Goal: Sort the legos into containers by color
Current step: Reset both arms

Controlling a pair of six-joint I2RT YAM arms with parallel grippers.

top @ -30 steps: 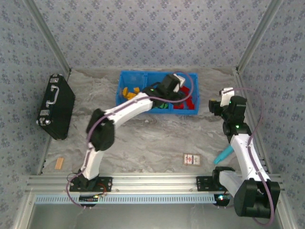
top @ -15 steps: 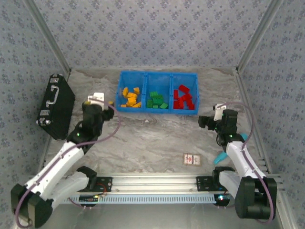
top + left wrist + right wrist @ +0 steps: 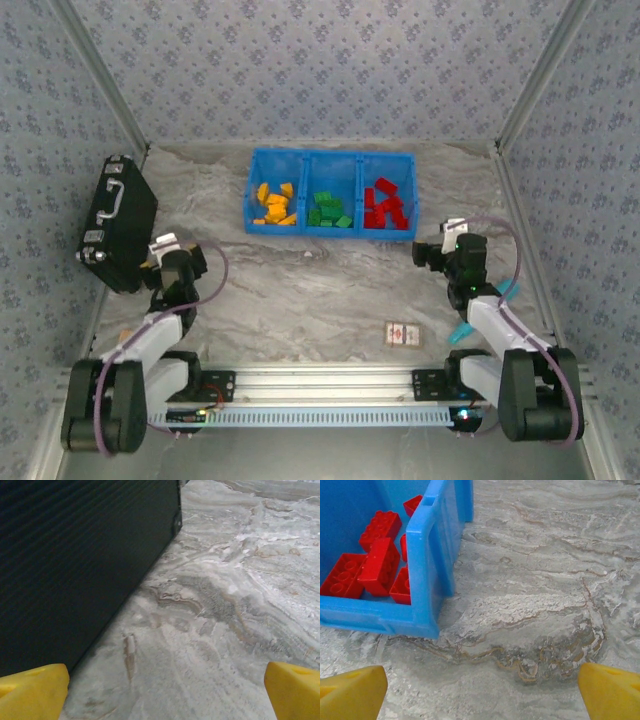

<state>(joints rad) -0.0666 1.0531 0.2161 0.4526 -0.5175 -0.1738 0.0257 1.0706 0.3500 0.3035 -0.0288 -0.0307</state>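
- Black case [image 3: 118, 222] is set tilted at the far-left edge of the table [image 3: 320, 290], along the left wall frame. In the left wrist view its ribbed side runs diagonally, with bare marble open to the right of it.
- Left gripper [image 3: 162, 692] is spread wide and nothing is held. One yellow fingertip [image 3: 30, 692] is seen just beside the case's bottom edge; contact cannot be told. The other is well out over bare table.
- A small tan piece [image 3: 124, 343] is laid flat near the left edge, beside the left arm.
- Blue bin [image 3: 330, 155] is placed at the far middle, long side parallel to the back wall, with a strip of bare table behind it and on both ends.
- All legos seen are inside the bin, grouped by colour: orange-yellow legos [image 3: 273, 204] in the left compartment, green legos [image 3: 328, 210] in the middle, red legos [image 3: 385, 207] in the right.
- A broad stretch of bare marble is left between the bin's front wall and the near rail [image 3: 320, 378], between the two arms.
- Card box [image 3: 402, 334] is laid flat right of centre, near the rail, apart from both arms.
- Right gripper [image 3: 480, 692] is spread wide and nothing is held. It is pointed low over the table towards the bin's near right corner, apart from it. Bare marble is open ahead and to the right.
- Teal stick [image 3: 470, 326] is partly hidden by the right forearm, near the right edge.
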